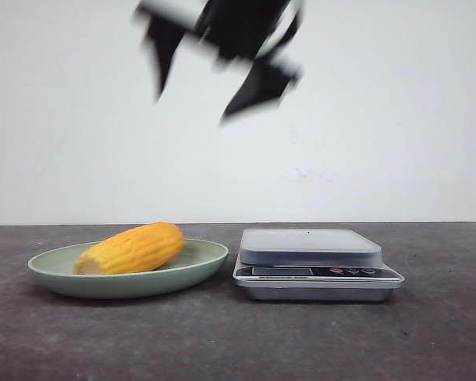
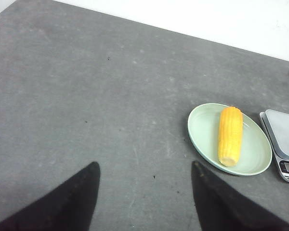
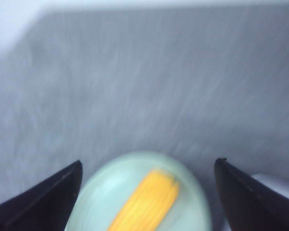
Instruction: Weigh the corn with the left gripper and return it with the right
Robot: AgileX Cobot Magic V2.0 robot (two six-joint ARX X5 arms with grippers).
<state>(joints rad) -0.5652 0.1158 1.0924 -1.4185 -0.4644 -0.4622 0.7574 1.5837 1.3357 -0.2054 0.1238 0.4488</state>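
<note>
Table: bare dark grey tabletop (image 1: 222,341) up front, nothing on it ahead of the two props.
Plate: pale green plate (image 1: 206,258) sits to the left, just beside the scale and not touching it.
Corn: the corn (image 1: 132,248) lies on its side in that plate, paler cut end toward the camera and left, with no finger on it.
Scale: the silver kitchen scale (image 1: 309,246) stands to the right with its platform bare; the display is too small to read.
Right gripper: right gripper (image 1: 193,108) is high above the plate and scale, smeared with blur, fingers spread wide and holding nothing; its wrist view looks at a slant across the table, with corn and plate at the bottom edge.
Left gripper: left gripper (image 2: 145,163) is out of the front view, fingers apart and empty, well off to the side with plate and scale in the distance.
Wall: plain white wall (image 1: 381,119) behind.
Progress: corn on plate, scale empty, both grippers empty. That fits either a weighing not yet started or a return already made; these views alone cannot settle which.
</note>
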